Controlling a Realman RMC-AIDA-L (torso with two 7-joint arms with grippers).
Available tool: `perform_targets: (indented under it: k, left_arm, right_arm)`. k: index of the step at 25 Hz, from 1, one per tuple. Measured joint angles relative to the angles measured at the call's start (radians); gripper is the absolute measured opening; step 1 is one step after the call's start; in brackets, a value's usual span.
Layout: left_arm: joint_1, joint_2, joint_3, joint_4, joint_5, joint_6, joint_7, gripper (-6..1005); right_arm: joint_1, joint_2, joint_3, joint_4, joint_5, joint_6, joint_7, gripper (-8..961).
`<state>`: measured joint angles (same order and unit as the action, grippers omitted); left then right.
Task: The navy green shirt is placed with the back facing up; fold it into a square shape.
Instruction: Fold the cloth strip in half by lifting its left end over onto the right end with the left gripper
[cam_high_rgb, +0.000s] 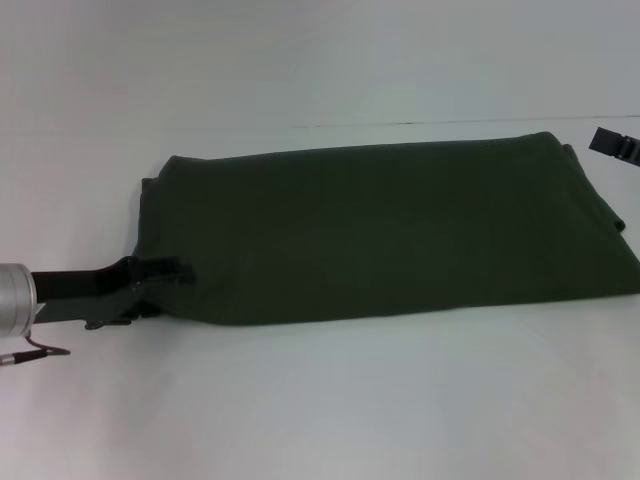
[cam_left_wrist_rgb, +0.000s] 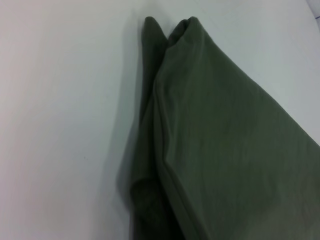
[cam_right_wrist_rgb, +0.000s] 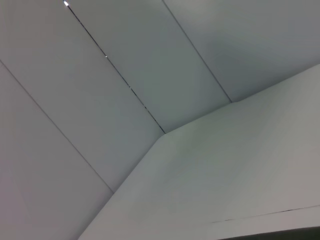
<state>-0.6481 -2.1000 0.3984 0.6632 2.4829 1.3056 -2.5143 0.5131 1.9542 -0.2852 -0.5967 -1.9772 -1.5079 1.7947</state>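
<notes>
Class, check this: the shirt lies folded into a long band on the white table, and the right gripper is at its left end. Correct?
Not quite. The head view shows the left gripper at the left end of the shirt; the right gripper is beyond its right end.

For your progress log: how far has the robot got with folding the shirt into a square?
Done: the navy green shirt lies as a long folded band on the table. In hand: the left gripper is at its left end. Left: folding the band across into a square. The right gripper waits at the right edge.
</notes>
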Motion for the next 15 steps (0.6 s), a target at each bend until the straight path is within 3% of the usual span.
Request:
perform_targets:
  k: [15]
  left_arm:
    - [0.012,-0.001,0.012,0.016,-0.004,-0.021,0.077,656]
  right_arm:
    - [-0.004,0.000,0.000,0.000,0.000,-0.001,0.000,820]
